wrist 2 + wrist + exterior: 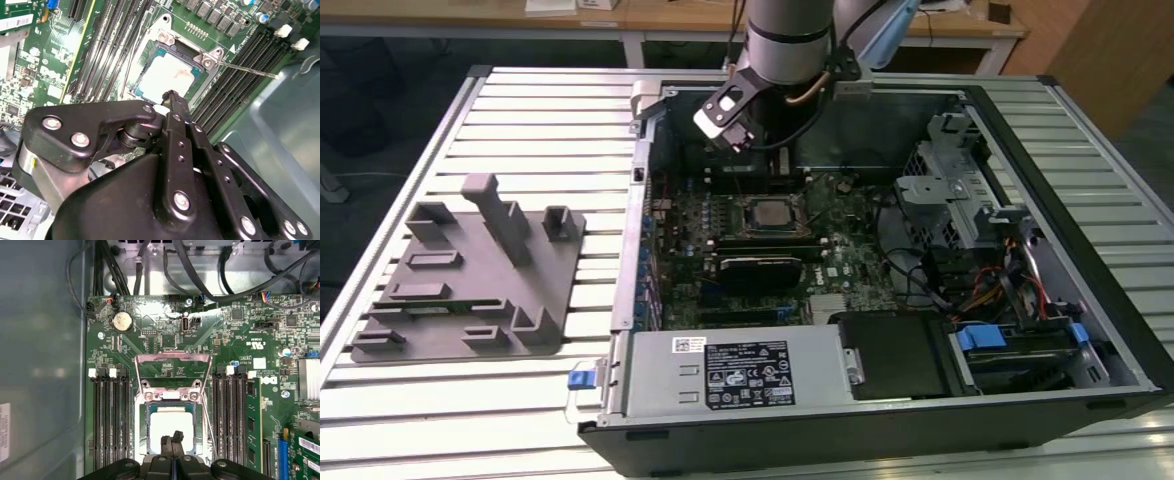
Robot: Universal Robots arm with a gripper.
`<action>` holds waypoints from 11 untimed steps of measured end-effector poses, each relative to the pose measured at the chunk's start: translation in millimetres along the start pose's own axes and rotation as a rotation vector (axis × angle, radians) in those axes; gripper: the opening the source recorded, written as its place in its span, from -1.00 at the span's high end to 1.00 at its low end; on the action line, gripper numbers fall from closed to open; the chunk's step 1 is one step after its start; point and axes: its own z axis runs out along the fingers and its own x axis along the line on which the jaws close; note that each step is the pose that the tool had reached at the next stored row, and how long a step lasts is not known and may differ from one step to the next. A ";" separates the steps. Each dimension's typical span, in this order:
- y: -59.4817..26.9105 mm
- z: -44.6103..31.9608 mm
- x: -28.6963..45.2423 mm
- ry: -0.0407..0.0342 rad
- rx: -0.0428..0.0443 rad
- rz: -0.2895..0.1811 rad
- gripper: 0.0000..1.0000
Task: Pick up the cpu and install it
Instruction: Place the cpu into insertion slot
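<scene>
Slatted table (534,110): computer case (854,440), grey fixture (460,290)

I can make out no word or number for certain. A black label (747,372), dense with white print and small signs, lies on the power supply (654,385); a white barcode sticker (688,345) sits just beside it. In the first wrist view a white label (4,432) is on the case wall (40,340) and a white sticker (259,363) on the board (150,335), whose fine white lettering is too small to tell. A white triangle (233,48) is printed beside the socket (167,35). The cpu (167,75) top gives me no legible marking.
</scene>
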 end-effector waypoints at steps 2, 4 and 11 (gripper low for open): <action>0.2 -3.6 0.1 0.0000 0.0000 0.000 0.79; 0.3 -7.4 0.1 0.0000 0.0000 0.000 0.79; 0.8 -18.5 0.3 0.0001 0.0000 0.000 0.79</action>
